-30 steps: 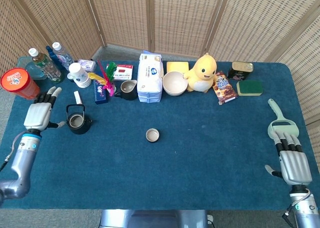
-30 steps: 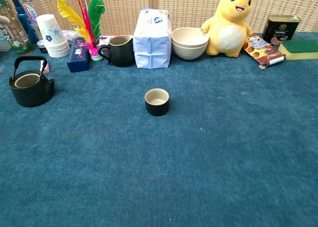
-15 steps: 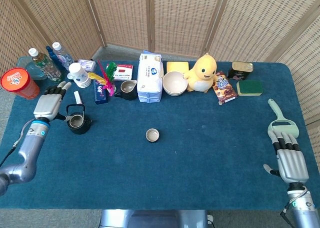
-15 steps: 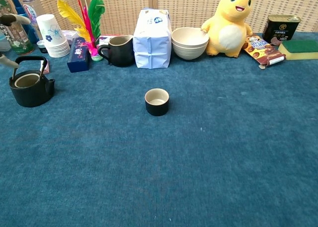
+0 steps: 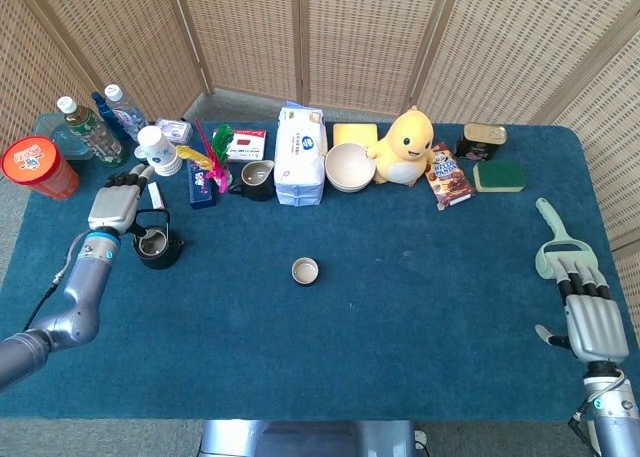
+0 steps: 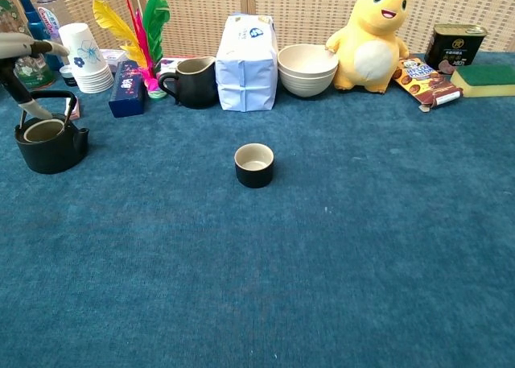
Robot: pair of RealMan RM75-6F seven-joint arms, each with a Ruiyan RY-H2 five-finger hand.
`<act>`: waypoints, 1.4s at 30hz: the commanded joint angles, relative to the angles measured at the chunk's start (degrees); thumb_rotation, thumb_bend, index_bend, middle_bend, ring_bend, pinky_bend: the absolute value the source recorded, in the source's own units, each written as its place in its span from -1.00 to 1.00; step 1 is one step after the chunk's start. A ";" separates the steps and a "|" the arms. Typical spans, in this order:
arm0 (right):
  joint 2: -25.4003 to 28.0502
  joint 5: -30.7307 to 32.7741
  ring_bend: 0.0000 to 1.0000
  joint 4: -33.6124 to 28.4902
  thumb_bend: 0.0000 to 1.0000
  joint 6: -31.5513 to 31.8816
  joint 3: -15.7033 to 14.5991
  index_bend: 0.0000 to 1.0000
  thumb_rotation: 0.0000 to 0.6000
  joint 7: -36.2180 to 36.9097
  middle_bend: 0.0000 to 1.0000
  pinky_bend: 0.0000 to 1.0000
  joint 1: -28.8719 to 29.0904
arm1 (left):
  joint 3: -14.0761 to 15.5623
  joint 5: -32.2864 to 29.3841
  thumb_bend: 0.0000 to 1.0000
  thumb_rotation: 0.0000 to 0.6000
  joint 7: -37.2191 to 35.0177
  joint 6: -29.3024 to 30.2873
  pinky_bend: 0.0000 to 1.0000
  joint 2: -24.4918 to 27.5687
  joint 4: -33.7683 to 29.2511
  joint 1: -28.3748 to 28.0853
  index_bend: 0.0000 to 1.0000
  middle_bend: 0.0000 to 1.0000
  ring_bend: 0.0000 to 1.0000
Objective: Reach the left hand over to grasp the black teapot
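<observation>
The black teapot [image 5: 158,245] stands lidless at the table's left, its wire handle upright; the chest view shows the teapot [image 6: 48,140] at the left edge. My left hand [image 5: 118,203] hovers just behind and left of it, fingers apart and holding nothing. In the chest view its thumb [image 6: 30,106] reaches down beside the handle, and its fingers [image 6: 32,47] stretch out above. Whether the thumb touches the handle I cannot tell. My right hand [image 5: 590,317] lies open near the table's right front corner, far from the teapot.
A small black cup [image 5: 305,270] sits mid-table. Behind the teapot stand stacked paper cups [image 6: 87,55], a blue box with feathers [image 6: 129,86], a black mug [image 6: 191,81] and bottles [image 5: 92,129]. A red tub [image 5: 36,167] is at far left; a pale brush [image 5: 553,245] lies ahead of my right hand.
My left hand has moved right and a little farther back, from beside the teapot's left to just over its rear left. My right hand has shifted slightly to the right.
</observation>
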 commanded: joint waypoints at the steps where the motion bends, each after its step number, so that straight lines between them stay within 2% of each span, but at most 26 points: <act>1: -0.14 0.28 -1.00 0.21 -1.00 -0.26 0.03 -1.00 1.00 -0.03 -1.00 -1.00 0.11 | 0.51 -1.30 -0.90 1.00 0.52 -0.64 -0.88 -1.75 2.30 -1.03 -1.00 -1.00 -0.99; 4: -0.20 0.72 -1.00 0.42 -1.00 -0.57 0.12 -1.00 1.00 0.07 -1.00 -1.00 0.21 | 0.83 -1.29 -0.87 1.00 0.85 0.02 -0.61 -3.36 4.53 -1.60 -0.93 -0.92 -0.83; 7: -0.29 0.97 -1.00 0.61 -1.00 -0.66 0.17 -1.00 1.00 -0.03 -1.00 -1.00 0.25 | 0.63 -1.56 -0.77 1.00 0.67 0.39 -0.31 -4.32 5.79 -1.92 -0.68 -0.62 -0.57; 12: -0.62 1.37 -1.00 0.91 -1.00 -0.98 0.09 -1.00 1.00 -0.55 -1.00 -1.00 0.37 | 0.62 -1.33 -0.67 1.00 1.01 0.93 -0.09 -4.11 6.05 -2.37 -0.27 -0.17 -0.21; 15: -0.80 1.29 -1.00 0.94 -1.00 -1.12 -0.09 -1.00 1.00 -0.94 -1.00 -1.00 0.46 | 1.00 -2.08 -0.63 1.00 1.93 0.67 -0.03 -3.11 4.85 -2.32 -0.15 -0.04 -0.11; 20: -0.82 1.40 -1.00 0.88 -1.00 -1.16 -0.15 -1.00 1.00 -1.05 -1.00 -1.00 0.47 | 1.68 -3.68 -0.56 1.00 3.35 0.57 0.12 -1.82 2.97 -2.22 0.00 0.11 0.02; 23: -0.69 1.49 -1.00 0.74 -1.00 -1.20 -0.13 -1.00 1.00 -0.95 -1.00 -1.00 0.48 | 2.02 -4.38 -0.51 1.00 3.90 0.39 0.26 -1.07 1.83 -2.25 0.12 0.27 0.16; 27: -0.60 1.33 -1.00 0.58 -1.00 -1.04 -0.19 -1.00 1.00 -0.90 -1.00 -1.00 0.45 | 2.36 -4.75 -0.42 1.00 4.43 1.16 0.39 -0.16 0.03 -2.26 0.13 0.50 0.37; 31: -0.57 1.30 -1.00 0.48 -1.00 -1.04 -0.25 -1.00 1.00 -0.99 -1.00 -1.00 0.46 | 2.53 -4.23 -0.34 1.00 4.24 2.17 0.47 0.53 -1.37 -2.08 0.20 0.63 0.47; 34: -0.52 1.13 -1.00 0.24 -1.00 -0.98 -0.35 -1.00 1.00 -1.12 -1.00 -1.00 0.47 | 2.79 -2.96 -0.21 1.00 3.73 3.33 0.55 1.55 -3.45 -1.63 0.28 0.71 0.53; 42: -0.26 1.25 -1.00 -0.33 -1.00 -1.26 -0.57 -1.00 1.00 -1.41 -1.00 -1.00 0.49 | 3.47 1.78 0.15 1.00 1.00 5.29 0.98 4.55 -9.02 -0.22 0.43 0.85 0.67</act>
